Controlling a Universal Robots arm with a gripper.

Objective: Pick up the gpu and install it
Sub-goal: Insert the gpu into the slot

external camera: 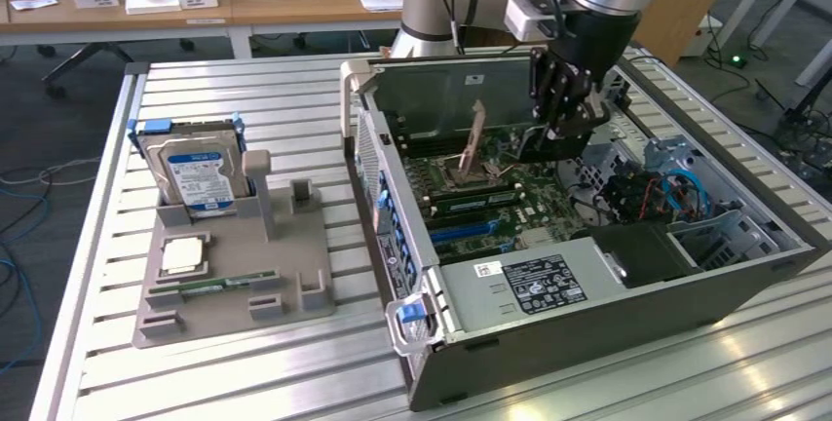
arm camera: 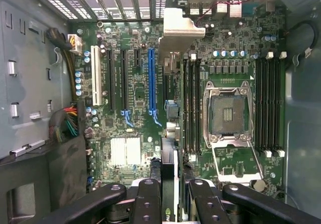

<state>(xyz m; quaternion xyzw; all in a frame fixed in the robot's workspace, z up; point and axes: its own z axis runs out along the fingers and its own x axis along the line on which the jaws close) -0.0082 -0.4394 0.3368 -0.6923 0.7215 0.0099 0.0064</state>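
My gripper hangs inside the open computer case, above the motherboard. It is shut on the gpu, a dark card held on edge under the fingers. In the wrist view the gpu runs edge-on away from my gripper, and its pale metal bracket is at the far end near the case's rear grille. The card hovers between the long blue slot and the black memory slots, a little to the side of the blue slot and apart from the board.
A grey holder at the exterior view's left carries a hard drive, a chip and a green memory stick. Inside the case are the open processor socket, a cable bundle and the power supply.
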